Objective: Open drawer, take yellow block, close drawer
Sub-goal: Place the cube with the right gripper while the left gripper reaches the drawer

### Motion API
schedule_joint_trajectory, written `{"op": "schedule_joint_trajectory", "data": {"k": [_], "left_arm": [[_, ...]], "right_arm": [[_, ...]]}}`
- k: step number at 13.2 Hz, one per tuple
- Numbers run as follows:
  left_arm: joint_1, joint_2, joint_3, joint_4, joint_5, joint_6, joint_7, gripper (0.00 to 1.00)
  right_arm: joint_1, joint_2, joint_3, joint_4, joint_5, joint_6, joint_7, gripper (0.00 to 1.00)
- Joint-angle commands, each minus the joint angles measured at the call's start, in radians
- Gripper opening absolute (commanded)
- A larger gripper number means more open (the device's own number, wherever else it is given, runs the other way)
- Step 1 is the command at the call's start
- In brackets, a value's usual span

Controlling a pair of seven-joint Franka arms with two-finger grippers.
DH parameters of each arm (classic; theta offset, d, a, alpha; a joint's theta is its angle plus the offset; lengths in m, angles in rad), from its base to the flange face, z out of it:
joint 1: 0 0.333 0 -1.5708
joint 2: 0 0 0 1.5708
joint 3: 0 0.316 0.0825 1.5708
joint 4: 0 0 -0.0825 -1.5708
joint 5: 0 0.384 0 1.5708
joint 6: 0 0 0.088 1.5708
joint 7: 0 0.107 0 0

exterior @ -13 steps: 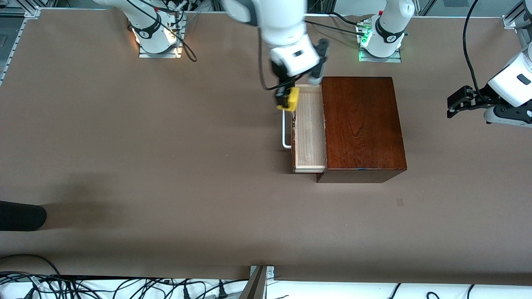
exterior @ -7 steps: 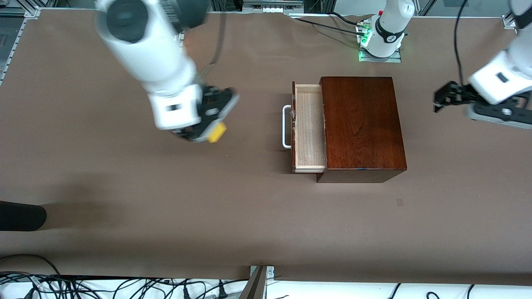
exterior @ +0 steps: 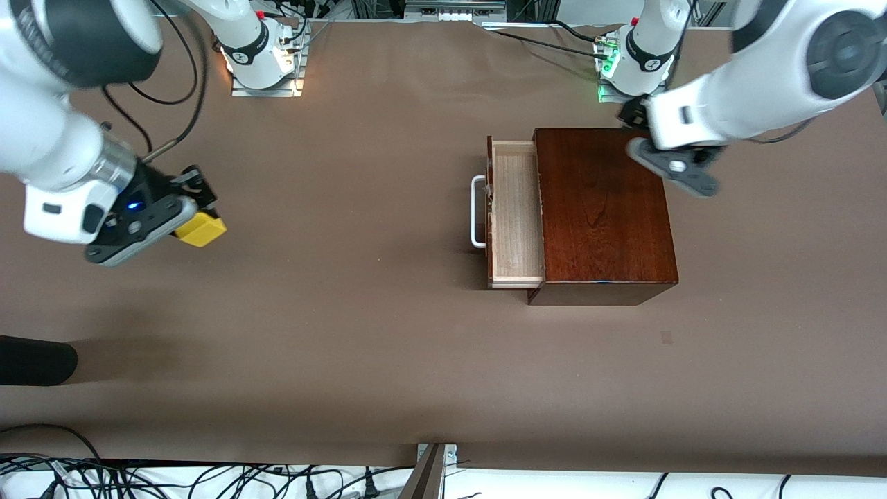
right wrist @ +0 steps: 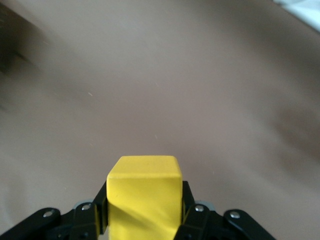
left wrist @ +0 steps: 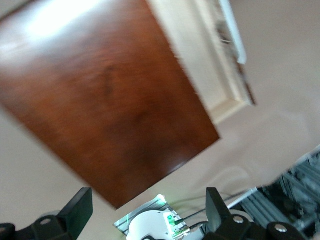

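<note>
The drawer (exterior: pixel 516 211) stands pulled out of the dark reddish-brown box (exterior: pixel 603 208), showing its pale interior and white handle (exterior: pixel 477 211); nothing lies in the part that shows. My right gripper (exterior: pixel 194 223) is shut on the yellow block (exterior: pixel 201 230) above bare table toward the right arm's end, well apart from the drawer. In the right wrist view the yellow block (right wrist: pixel 144 192) sits between the fingers (right wrist: pixel 192 212). My left gripper (exterior: pixel 632 116) is open and empty over the box's corner nearest the left arm's base. The left wrist view shows the box top (left wrist: pixel 100 100) and drawer (left wrist: pixel 200 55) below.
A dark rounded object (exterior: pixel 34 360) lies at the table's edge at the right arm's end, nearer the front camera. The arm bases (exterior: pixel 263 62) (exterior: pixel 634 66) stand along the edge farthest from the front camera. Cables (exterior: pixel 208 478) hang past the table's nearest edge.
My right gripper has carried the yellow block from over the drawer toward the right arm's end of the table. My left arm has swung in from the table's end to over the box.
</note>
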Motion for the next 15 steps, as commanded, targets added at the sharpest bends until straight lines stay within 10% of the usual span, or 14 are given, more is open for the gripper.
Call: {"op": "schedule_joint_trajectory", "data": {"k": [1, 9, 15], "left_arm": [[-0.084, 0.095, 0.002, 0.038, -0.154, -0.019, 0.065, 1.00], [-0.281, 0.327, -0.023, 0.263, -0.275, 0.009, 0.077, 1.00], [-0.353, 0.403, -0.023, 0.248, -0.122, 0.240, 0.529, 1.00]], "right_arm": [[-0.074, -0.094, 0.015, -0.302, 0.024, 0.158, 0.037, 0.00], [-0.088, -0.095, 0.020, -0.788, -0.013, 0.754, 0.250, 0.00], [-0.088, 0.003, 0.023, -0.912, -0.011, 0.999, 0.335, 0.00]]}}
